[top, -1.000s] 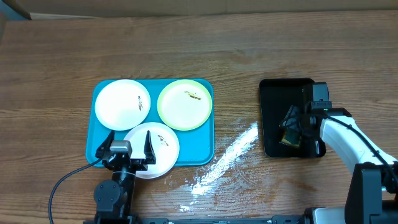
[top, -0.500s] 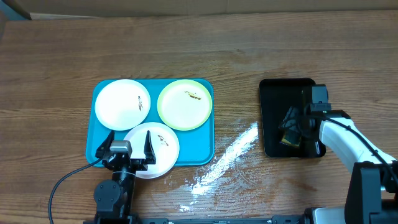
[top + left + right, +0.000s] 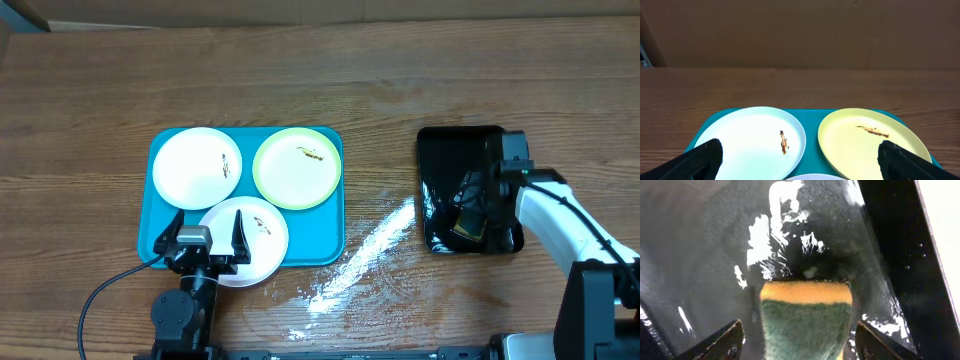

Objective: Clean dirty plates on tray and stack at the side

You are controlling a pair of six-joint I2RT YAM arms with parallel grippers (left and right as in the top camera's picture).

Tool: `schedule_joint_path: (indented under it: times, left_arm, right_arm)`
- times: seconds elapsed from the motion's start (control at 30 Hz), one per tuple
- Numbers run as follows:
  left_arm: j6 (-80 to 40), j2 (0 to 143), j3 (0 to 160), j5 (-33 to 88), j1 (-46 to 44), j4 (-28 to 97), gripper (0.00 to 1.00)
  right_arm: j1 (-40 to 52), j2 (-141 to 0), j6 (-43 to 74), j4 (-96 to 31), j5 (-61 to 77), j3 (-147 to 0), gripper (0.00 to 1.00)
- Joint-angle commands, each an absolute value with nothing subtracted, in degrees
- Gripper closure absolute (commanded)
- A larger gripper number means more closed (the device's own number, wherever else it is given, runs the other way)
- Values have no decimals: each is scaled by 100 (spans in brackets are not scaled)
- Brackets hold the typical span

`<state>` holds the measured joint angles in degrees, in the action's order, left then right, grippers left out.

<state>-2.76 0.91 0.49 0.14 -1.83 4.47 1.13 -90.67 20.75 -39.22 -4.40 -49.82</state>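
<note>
**Taking the sponge from the wet black tray**

Overhead: the right gripper is hovering over the sponge in the glossy black tray at the right. At the left, the turquoise tray is carrying three plates: a white plate far left, a yellow-green plate far right, and a second white plate near. The left gripper is hanging spread above this last one.

Left wrist: both far plates are looking smooth and flat, each showing a dark smear.

Right wrist: the fingers are standing spread either side of the sponge, apart from it. Soft yellow foam is carrying a rough green scouring face, and water is filming the slick tray. The gripper should probably centre itself, then squeeze the foam sides firmly, since wet foam gives.
</note>
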Motion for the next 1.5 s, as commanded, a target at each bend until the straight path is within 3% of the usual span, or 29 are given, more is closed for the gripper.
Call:
schedule_joint_path:
  times: [0.0, 0.17, 0.23, 0.3, 0.37, 0.43, 0.5, 0.57, 0.8, 1.07, 1.23, 1.47]
  left_arm:
    - [-169, 69, 27, -43, -152, 440, 0]
    - [-169, 69, 27, -43, -152, 440, 0]
    - [-169, 69, 27, -43, -152, 440, 0]
    - [-169, 69, 27, -43, -152, 438, 0]
    - [-169, 69, 27, -43, -152, 440, 0]
    - [-169, 69, 27, -43, -152, 440, 0]
    - [-169, 69, 27, -43, -152, 440, 0]
    - [-169, 69, 27, -43, -152, 438, 0]
    - [-169, 69, 27, -43, -152, 440, 0]
    - [-169, 69, 27, -43, -152, 440, 0]
    - [-165, 69, 27, -43, -152, 440, 0]
    - [495, 69, 27, -1107, -152, 340, 0]
  right_arm:
    - [95, -9078, 2110, -4248, -32, -5155, 25]
    - [106, -9078, 2279, -4528, -34, -4829, 26]
    - [106, -9078, 2281, -4379, -32, -4622, 30]
    - [106, -9078, 2279, -4195, -34, -4484, 46]
    - [106, -9078, 2276, -4066, -32, -4418, 78]
    - [106, -9078, 2276, -4056, -32, -4421, 95]
    - [104, -9078, 2268, -4038, -34, -4451, 92]
    - [97, -9076, 2255, -4281, -30, -4689, 55]
    - [99, -9076, 2233, -4746, -84, -5411, 34]
    - [99, -9078, 2235, -4191, -395, -4963, 30]
    - [99, -9078, 2235, -3933, -388, -4823, 34]
    - [99, -9078, 2235, -3922, -224, -4821, 37]
